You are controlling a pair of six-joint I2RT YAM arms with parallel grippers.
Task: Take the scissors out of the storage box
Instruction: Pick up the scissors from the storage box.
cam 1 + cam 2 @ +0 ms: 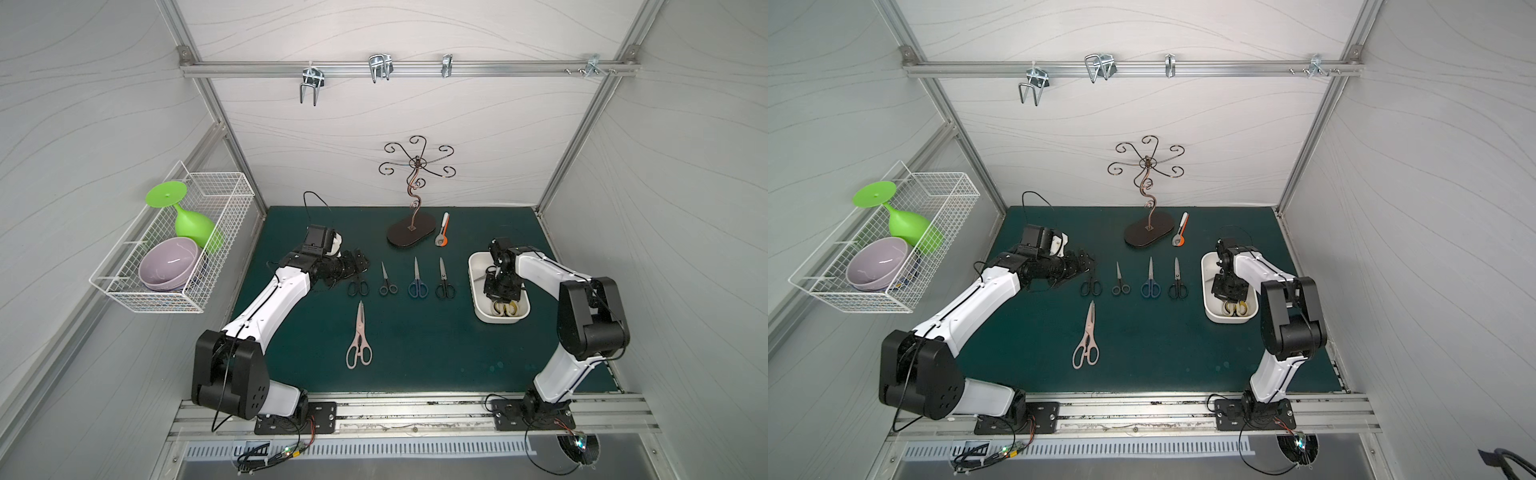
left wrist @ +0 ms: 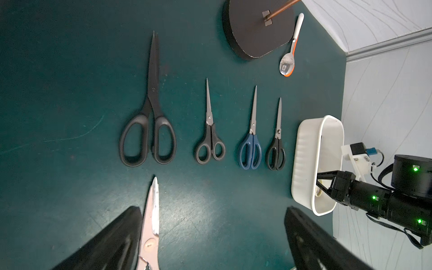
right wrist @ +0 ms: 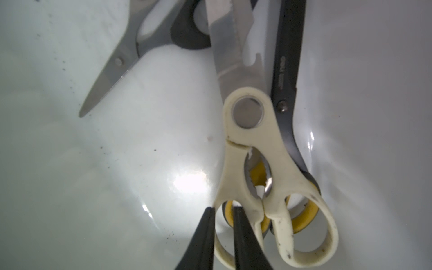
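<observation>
1. The storage box sat near the table's right edge, its long axis running front to back.
2. The right tool reached down into the box, its jaws nearly together and pinched on the rim of one handle loop of the cream kitchen shears.
3. Those shears lay along the box, handles toward the table's front edge and blades toward the back.
4. A yellow-and-black pair lay under them, aligned the same way. A third, grey-bladed pair lay at a slant across the box floor.
5. Four pairs lay side by side mid-table, blades toward the back edge: large black scissors, small black scissors, blue scissors and a slim black pair.
6. The pink shears lay in front of that row, tips also pointing back.
7. The left tool hung spread wide and empty over the left end of the row.
</observation>
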